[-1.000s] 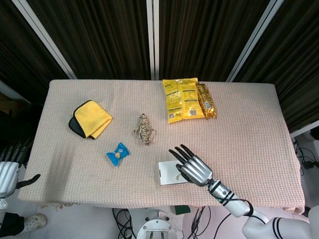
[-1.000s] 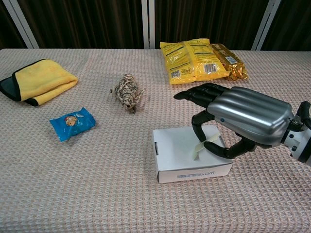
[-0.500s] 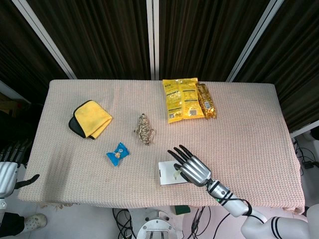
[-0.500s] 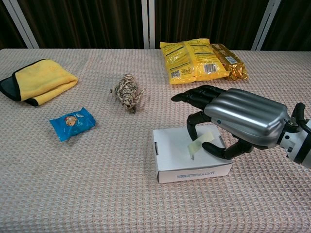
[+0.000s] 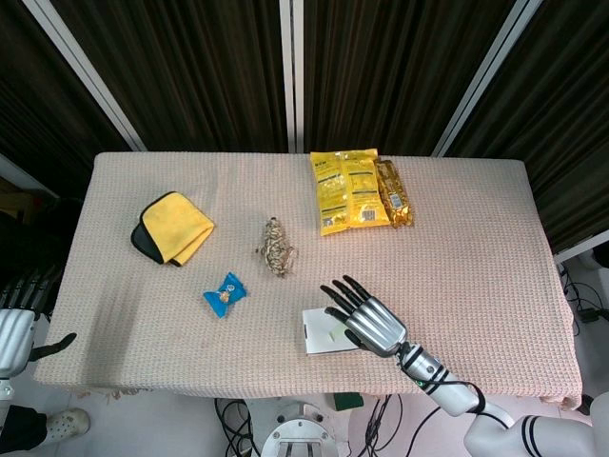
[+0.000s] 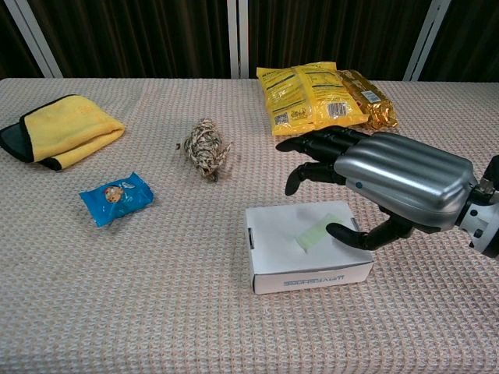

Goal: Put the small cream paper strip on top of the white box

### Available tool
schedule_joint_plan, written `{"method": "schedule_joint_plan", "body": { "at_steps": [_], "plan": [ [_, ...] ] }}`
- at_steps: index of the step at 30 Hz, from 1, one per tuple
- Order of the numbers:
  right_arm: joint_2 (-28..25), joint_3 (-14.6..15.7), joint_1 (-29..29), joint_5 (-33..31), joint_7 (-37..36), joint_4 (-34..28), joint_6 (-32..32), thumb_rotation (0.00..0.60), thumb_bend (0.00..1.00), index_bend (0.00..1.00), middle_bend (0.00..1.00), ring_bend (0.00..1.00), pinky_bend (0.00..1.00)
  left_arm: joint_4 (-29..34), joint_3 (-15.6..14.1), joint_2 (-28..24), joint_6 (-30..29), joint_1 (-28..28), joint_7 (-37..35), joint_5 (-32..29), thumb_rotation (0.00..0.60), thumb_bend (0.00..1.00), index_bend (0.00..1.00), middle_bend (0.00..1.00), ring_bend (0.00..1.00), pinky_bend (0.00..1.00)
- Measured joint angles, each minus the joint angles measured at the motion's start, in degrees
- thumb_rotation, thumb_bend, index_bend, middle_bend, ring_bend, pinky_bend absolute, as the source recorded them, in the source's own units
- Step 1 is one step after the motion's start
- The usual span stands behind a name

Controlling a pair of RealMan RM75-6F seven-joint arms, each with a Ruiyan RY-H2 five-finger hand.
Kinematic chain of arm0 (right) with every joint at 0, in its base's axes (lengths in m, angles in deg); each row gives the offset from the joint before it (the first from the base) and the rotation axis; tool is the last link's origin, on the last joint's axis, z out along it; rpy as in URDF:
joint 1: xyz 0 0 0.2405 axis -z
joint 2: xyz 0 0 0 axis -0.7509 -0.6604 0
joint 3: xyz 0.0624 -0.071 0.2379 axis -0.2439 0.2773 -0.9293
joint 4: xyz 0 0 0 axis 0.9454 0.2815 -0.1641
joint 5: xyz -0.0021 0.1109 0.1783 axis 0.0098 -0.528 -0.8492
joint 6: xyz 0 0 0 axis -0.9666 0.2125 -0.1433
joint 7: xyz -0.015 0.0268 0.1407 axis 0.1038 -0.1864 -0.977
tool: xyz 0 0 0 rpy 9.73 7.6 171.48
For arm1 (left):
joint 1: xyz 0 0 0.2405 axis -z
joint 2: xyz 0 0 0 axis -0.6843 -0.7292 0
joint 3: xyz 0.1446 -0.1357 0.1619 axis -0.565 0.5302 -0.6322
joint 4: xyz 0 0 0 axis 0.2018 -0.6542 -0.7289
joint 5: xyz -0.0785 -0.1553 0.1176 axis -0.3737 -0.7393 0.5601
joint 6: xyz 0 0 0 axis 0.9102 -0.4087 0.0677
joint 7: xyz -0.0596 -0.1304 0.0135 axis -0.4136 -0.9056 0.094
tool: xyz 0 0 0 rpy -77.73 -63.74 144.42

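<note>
Curtains [image 5: 190,67], dark and pleated, hang behind the scene, crossed by pale slanting frame bars [image 5: 81,67] and one upright bar near the middle. Below them stands the table [image 5: 476,248], covered edge to edge in a beige waffle-weave cloth (cables and a round base show on the floor beneath its near edge).

The right hand [image 6: 390,183] hovers over the right part of the white box [image 6: 300,248], palm down, fingers spread and extended, thumb reaching toward the box's right edge; it holds nothing. The left hand [image 5: 14,324] shows only at the far left edge of the head view, beside and above the table edge, fingers apart and empty.

At the far side lies a yellow snack bag [image 6: 310,97] with a gold-brown packet [image 6: 370,97] touching its right edge. A folded yellow cloth [image 6: 66,128] with a dark border sits at the far left. The white box rests near the front edge, right of centre. A knot of twine [image 6: 204,148] lies mid-table, and a small blue wrapped snack [image 6: 115,196] sits nearer, to its left.

The small cream paper strip [image 6: 321,231] lies flat on top of the white box, toward its right half, just by the thumb tip; whether the two touch I cannot tell.
</note>
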Motion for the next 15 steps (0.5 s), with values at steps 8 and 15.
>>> {"method": "schedule_joint_plan", "body": {
  "at_steps": [8,15],
  "plan": [
    [-3.1,1.4,1.0,2.2,-1.1,-1.5,-2.5,0.600,0.99,0.45,0.01,0.00,0.00,0.0,0.0,0.2,0.4,0.3,0.0,0.1,0.600,0.04,0.08,0.07,0.03,0.09],
    [-2.9,2.0,0.7,1.5,-0.7,-1.6,0.2,0.600,1.00,0.46,0.00,0.00,0.00,-0.1,0.0,0.3,0.3,0.2,0.1,0.1,0.600,0.04,0.08,0.07,0.03,0.09]
  ]
}}
